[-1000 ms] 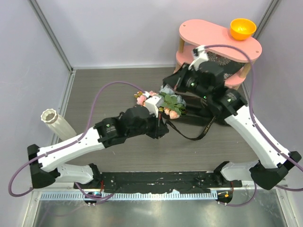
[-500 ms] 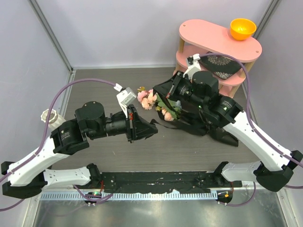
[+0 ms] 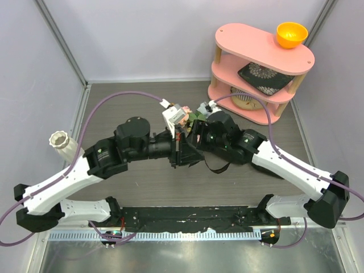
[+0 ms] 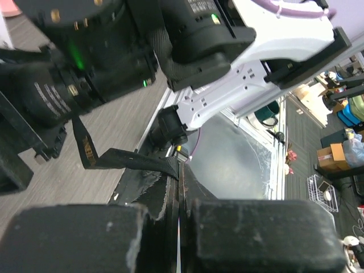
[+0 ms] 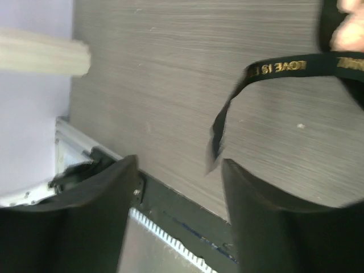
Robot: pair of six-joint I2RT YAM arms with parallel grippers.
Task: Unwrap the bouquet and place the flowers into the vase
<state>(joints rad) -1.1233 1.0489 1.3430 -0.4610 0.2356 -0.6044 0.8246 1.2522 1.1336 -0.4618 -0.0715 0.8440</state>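
Left fingers [image 4: 85, 239] are clenched tight, and the black ribbon [image 4: 128, 159] with its gold lettering runs straight into the seam between them, so we judge it pinched there. Our right fingers [image 5: 85, 222] stand released, with only bare bench [image 5: 170, 85] in the gap and the ribbon's loose tail dangling just beyond. Past both wrists, at mid-bench, sits the bouquet [image 3: 183, 112], mostly hidden under the two arms, so only a few pink blooms and a scrap of green show from above. Well apart from it, by the left wall, stands the vase [image 3: 60, 142], empty as far as we can see. Farthest back is the pink shelf [image 3: 256, 48] with an orange bowl [image 3: 292, 34] on top. We take the step in hand to be undoing the tie. To do it well we should keep the left pinch firm and draw the ribbon along its length, away from the stems, while the right fingers close on the wrapped stems, not the blooms, to hold the bunch down. A sideways tug risks dragging the whole bouquet. Compared with a second ago, the right arm has swung down from beside the shelf to meet the left wrist, its fingers have let go, and the bouquet, then in plain view, is now largely covered.
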